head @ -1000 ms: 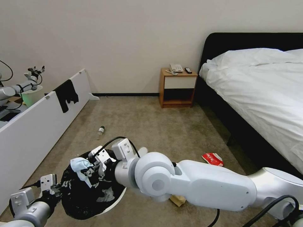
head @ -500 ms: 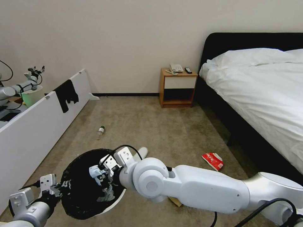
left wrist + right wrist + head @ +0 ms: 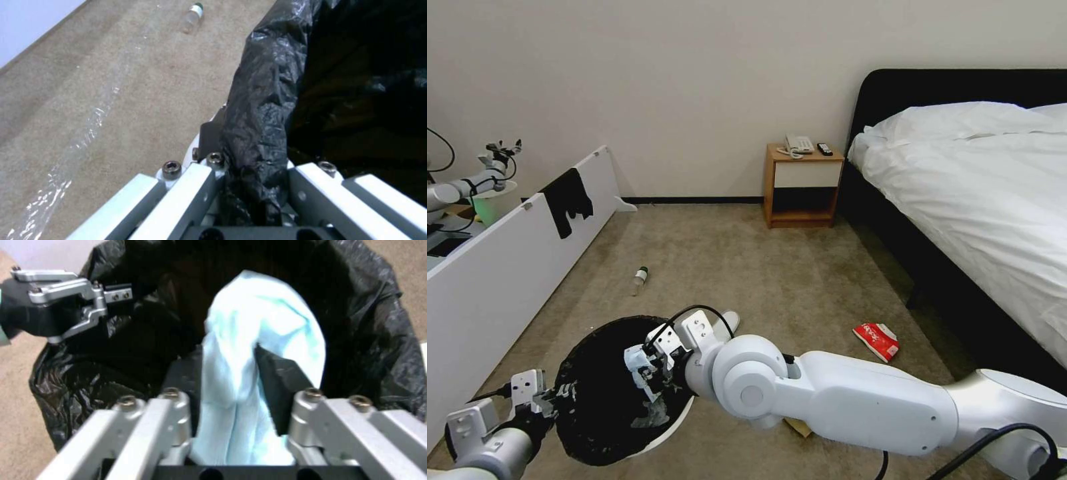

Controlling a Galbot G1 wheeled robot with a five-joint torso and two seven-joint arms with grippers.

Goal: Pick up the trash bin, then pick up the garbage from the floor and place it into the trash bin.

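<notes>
Over the trash bin (image 3: 604,393) mouth, right claw (image 3: 644,365) releasing pale crumpled tissue (image 3: 262,340). Left claw (image 3: 256,186) clamped on the bin's bag-lined rim, bin standing on carpet.

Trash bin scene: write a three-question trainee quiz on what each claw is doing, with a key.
1. True or false: the left claw is clamped on the trash bin rim.
2. What is the right claw releasing over the bin's mouth?
A. pale tissue
B. red snack packet
C. small bottle
3. Fill in: the green-capped bottle lies on the ____.

Key: 1 true. 2 A, the tissue. 3 carpet.
</notes>
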